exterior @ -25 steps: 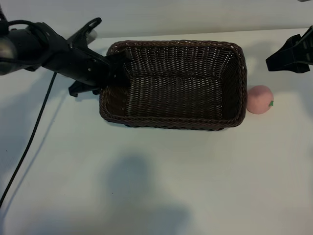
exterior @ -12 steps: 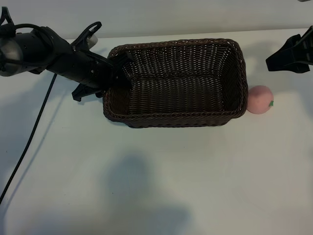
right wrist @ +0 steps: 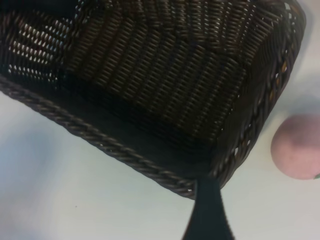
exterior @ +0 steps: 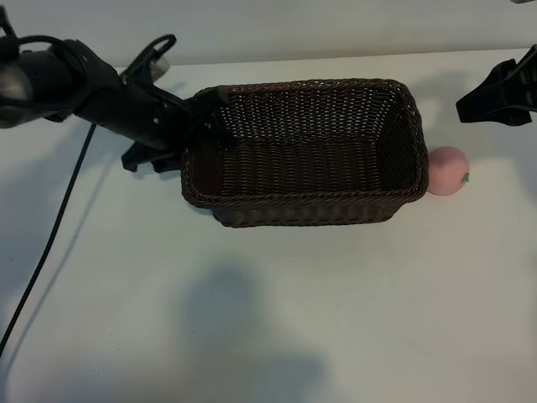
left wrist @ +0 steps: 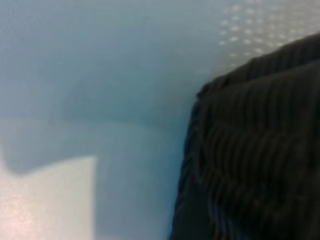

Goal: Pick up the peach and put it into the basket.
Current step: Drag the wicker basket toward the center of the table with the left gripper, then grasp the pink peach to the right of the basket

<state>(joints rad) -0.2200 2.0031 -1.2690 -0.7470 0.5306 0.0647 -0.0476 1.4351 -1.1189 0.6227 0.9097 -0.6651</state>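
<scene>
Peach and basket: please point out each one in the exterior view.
peach [exterior: 447, 170], exterior view, middle of its pink surface.
basket [exterior: 310, 215], exterior view, near wall, below the rim.

- The basket [exterior: 306, 151] is a large, rectangular, dark-brown woven wicker piece with rounded corners, sloping sides and a braided rim. It stands upright on the white table, mouth up, long side running across the exterior view. Nothing lies inside; its woven floor shows bare.
- The peach [exterior: 448, 171] is a small, round, pale-pink fruit with a tiny green mark on the side facing away from the basket. It rests on the table outside the basket, right against the short end at the exterior view's right, near that end's nearer corner. It is far smaller than the basket.
</scene>
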